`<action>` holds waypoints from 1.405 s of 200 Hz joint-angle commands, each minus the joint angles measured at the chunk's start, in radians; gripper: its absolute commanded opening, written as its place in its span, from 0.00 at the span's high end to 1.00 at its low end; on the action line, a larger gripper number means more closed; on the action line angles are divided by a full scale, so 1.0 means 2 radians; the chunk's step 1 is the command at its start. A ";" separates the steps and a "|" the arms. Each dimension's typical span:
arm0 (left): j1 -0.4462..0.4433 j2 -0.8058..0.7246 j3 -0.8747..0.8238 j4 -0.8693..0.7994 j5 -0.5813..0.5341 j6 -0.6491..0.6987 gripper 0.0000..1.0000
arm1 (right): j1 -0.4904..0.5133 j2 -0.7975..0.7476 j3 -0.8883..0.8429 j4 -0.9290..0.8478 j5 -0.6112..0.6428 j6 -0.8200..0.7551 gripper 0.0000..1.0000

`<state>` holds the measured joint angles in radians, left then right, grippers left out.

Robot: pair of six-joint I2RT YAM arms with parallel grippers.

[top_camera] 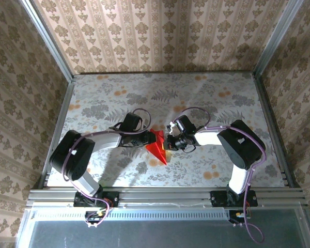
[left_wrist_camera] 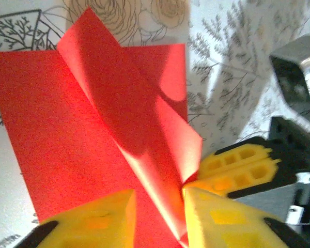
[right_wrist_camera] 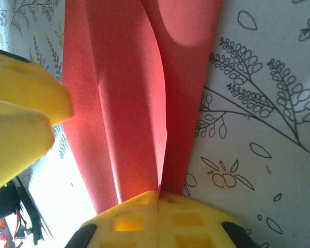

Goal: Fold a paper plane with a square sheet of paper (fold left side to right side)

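Paper (left_wrist_camera: 67,129) between left jaws (right jaws pinching).

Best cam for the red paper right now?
Left wrist: the red paper spreads wide, raised flap and crease clear. Top external shows the red paper small, detail lost. Right wrist shows a close strip pinched by the right gripper.

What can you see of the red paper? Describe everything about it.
The red paper is thin, matte and bright red, partly folded into a pointed shape with creases and raised flaps. It lies on the floral table between both arms. The right gripper is shut on one standing fold; the left gripper has parted fingers around a raised flap.
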<state>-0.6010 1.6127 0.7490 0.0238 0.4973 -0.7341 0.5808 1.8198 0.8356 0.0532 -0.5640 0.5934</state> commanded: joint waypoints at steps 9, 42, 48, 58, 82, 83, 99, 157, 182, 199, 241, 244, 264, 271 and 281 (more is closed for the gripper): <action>0.002 0.000 0.013 0.011 0.040 0.004 0.92 | 0.009 0.036 -0.009 -0.069 0.060 -0.015 0.95; -0.002 0.025 0.018 0.029 0.055 0.003 0.98 | 0.012 0.035 -0.006 -0.074 0.063 -0.016 0.95; -0.002 0.031 0.018 0.034 0.059 0.002 0.98 | 0.013 0.035 -0.006 -0.075 0.063 -0.016 0.95; -0.003 0.042 0.021 0.040 0.066 0.001 0.99 | 0.013 0.034 -0.005 -0.078 0.065 -0.016 0.95; -0.004 0.062 0.027 0.044 0.070 0.005 1.00 | 0.015 0.032 -0.005 -0.084 0.069 -0.019 0.95; -0.005 0.063 0.027 0.044 0.070 0.004 1.00 | 0.015 0.032 -0.005 -0.084 0.070 -0.019 0.95; -0.004 0.071 0.029 0.042 0.065 0.009 1.00 | 0.016 0.033 -0.006 -0.085 0.070 -0.019 0.95; -0.005 0.090 0.024 0.022 0.042 0.016 1.00 | 0.016 0.030 -0.004 -0.091 0.074 -0.024 0.94; -0.007 0.096 0.019 0.020 0.037 0.014 1.00 | 0.017 0.027 -0.002 -0.090 0.069 -0.024 0.94; -0.010 0.100 0.017 0.017 0.033 0.014 1.00 | 0.016 0.025 -0.001 -0.084 0.061 -0.023 0.93; -0.012 0.100 0.011 0.013 0.025 0.014 1.00 | 0.016 0.011 0.004 -0.075 0.045 -0.017 0.90; -0.012 0.100 0.011 0.013 0.025 0.014 1.00 | 0.016 0.010 0.005 -0.074 0.044 -0.017 0.90; -0.013 0.098 0.011 0.007 0.021 0.015 1.00 | 0.015 -0.003 0.006 -0.064 0.031 -0.010 0.89; -0.013 0.097 0.010 0.006 0.020 0.015 1.00 | 0.014 -0.007 0.007 -0.060 0.025 -0.007 0.88; -0.013 0.097 0.009 0.005 0.019 0.016 1.00 | 0.013 -0.014 0.008 -0.048 0.011 0.001 0.87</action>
<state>-0.6083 1.7794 0.7891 0.0978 0.5873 -0.7284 0.5995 1.8160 0.8585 0.0170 -0.5339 0.5770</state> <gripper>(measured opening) 0.047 0.120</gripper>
